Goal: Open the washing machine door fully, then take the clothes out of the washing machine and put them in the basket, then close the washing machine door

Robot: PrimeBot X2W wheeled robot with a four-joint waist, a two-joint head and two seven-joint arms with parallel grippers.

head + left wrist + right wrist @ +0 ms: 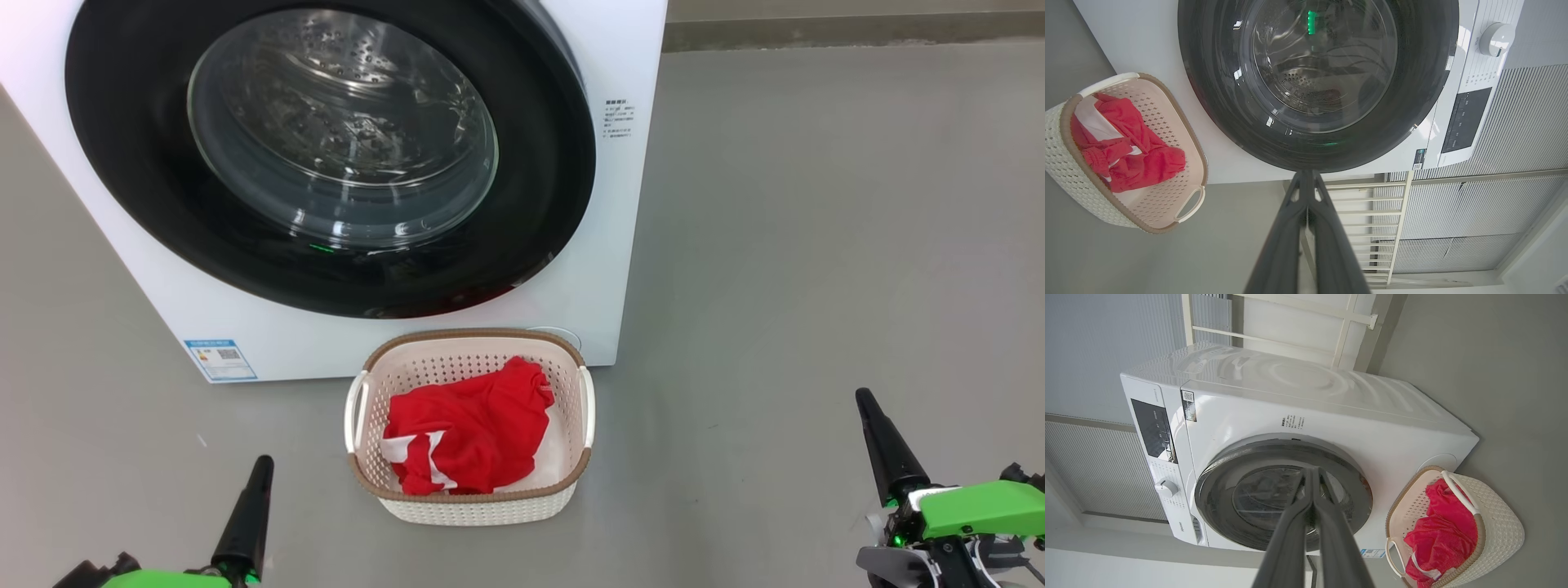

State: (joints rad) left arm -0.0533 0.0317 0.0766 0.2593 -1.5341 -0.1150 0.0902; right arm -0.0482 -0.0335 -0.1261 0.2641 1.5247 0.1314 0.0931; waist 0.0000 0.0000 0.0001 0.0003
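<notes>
- Left gripper (261, 469) sits at seven o'clock of the head view, its fingers clenched together on nothing, well apart from the basket
- Washing machine (620, 245) fills eleven o'clock, and its door (122, 163) lies flush against the front, apparently closed; the glossy rim looks stiff and slippery, best taken at its edge
- Basket (473, 336) stands at six o'clock, just before the machine, with the clothes (482, 433) heaped inside; they look soft, light and limp, so a pinch on the raised top fold should lift them
- Right gripper (867, 408) sits at four o'clock, its fingers pressed together and empty
- Grey floor (816, 245) lies around; nothing seems to bar either gripper's way
</notes>
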